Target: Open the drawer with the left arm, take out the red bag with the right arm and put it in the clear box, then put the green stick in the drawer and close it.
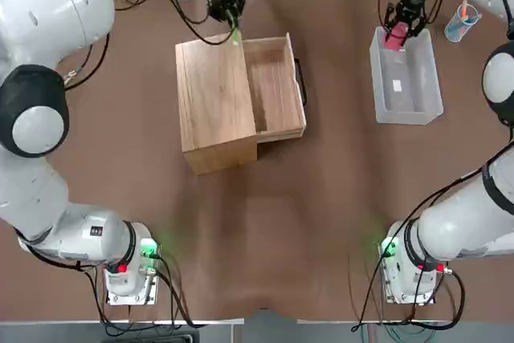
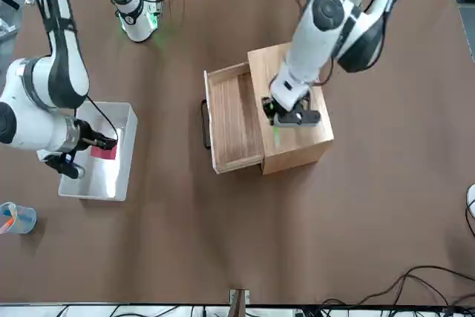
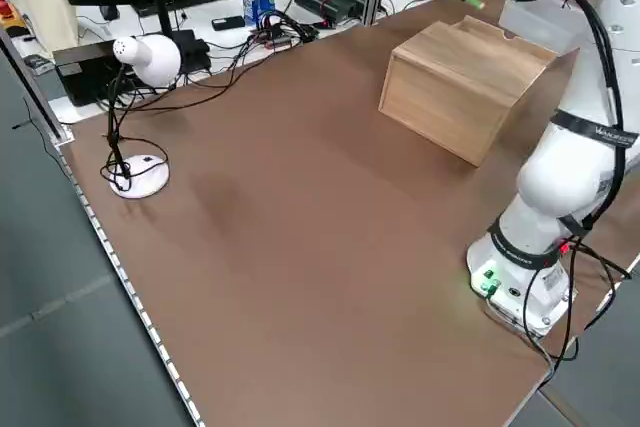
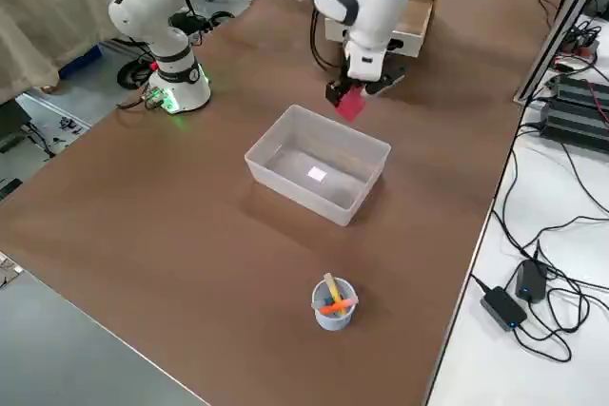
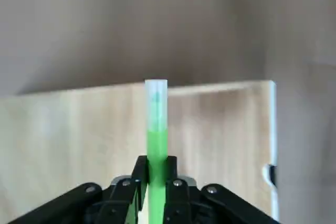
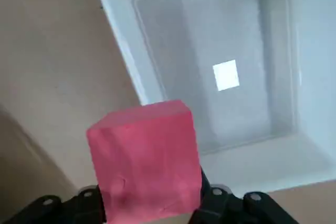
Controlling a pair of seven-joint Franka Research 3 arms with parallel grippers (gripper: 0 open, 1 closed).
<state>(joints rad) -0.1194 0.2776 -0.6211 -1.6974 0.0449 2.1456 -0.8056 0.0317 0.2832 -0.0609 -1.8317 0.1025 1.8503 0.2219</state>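
At mid-table, the drawer (image 1: 275, 90) stands pulled out of its wooden box (image 1: 215, 106). Beyond, the left gripper (image 1: 230, 20) pinches the green stick (image 1: 234, 31) above the box's far edge; the right gripper (image 1: 399, 28) clamps the red bag (image 1: 396, 36) over the clear box (image 1: 406, 78).

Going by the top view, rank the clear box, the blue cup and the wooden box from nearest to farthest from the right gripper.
From the right gripper, shut on the red bag:
1. clear box, right beneath it
2. blue cup, toward the robot's right
3. wooden box, toward its left
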